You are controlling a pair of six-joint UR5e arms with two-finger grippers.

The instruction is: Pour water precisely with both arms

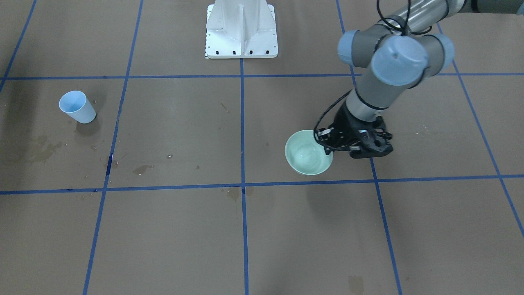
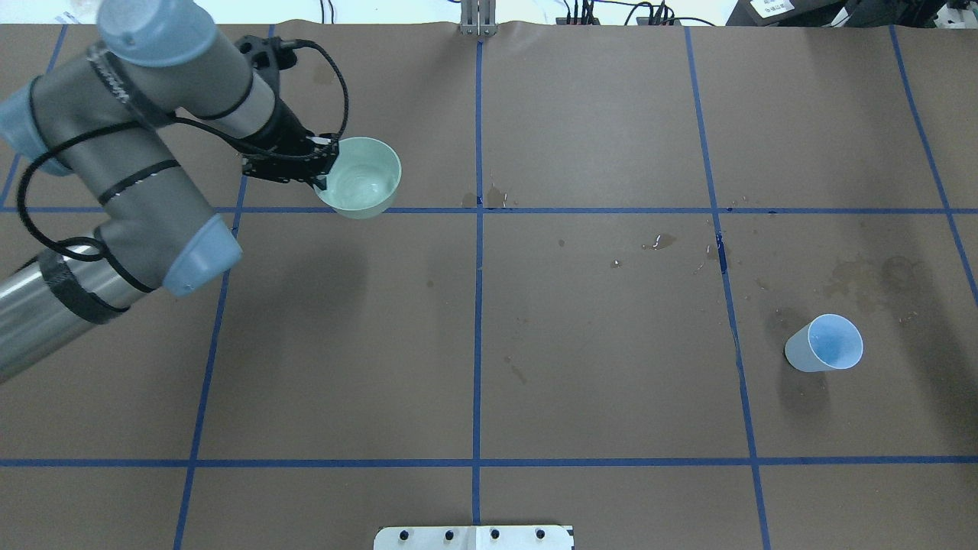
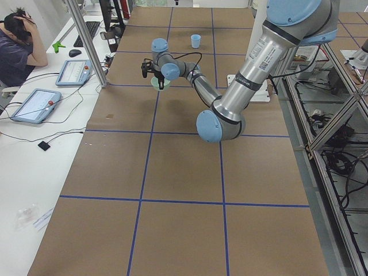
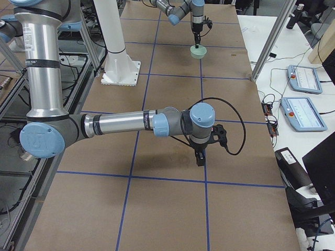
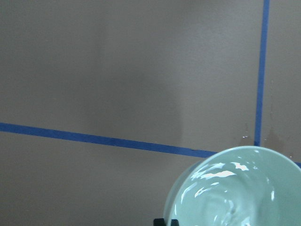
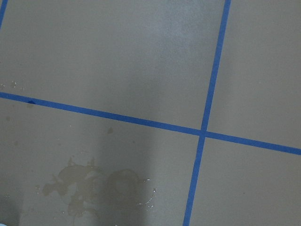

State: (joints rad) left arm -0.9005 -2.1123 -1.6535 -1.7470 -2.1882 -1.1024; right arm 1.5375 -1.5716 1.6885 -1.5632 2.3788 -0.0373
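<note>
A pale green bowl (image 2: 361, 179) hangs above the table in its far left square, casting a shadow below. My left gripper (image 2: 325, 166) is shut on its rim; from the front the bowl (image 1: 308, 153) sits just left of that gripper (image 1: 327, 144). In the left wrist view, light (image 5: 221, 188) shimmers with a faint sheen inside the bowl (image 5: 244, 165). A light blue cup (image 2: 825, 344) stands upright and alone at the right. My right gripper (image 4: 200, 157) points down over bare table, far from both; I cannot tell whether it is open or shut.
The white pedestal (image 1: 241, 30) stands at the robot's side of the table. Dried stains (image 2: 871, 275) and small droplets (image 2: 661, 243) mark the brown paper near the cup. Blue tape lines grid the surface. A person (image 3: 20, 46) sits at a side desk with tablets.
</note>
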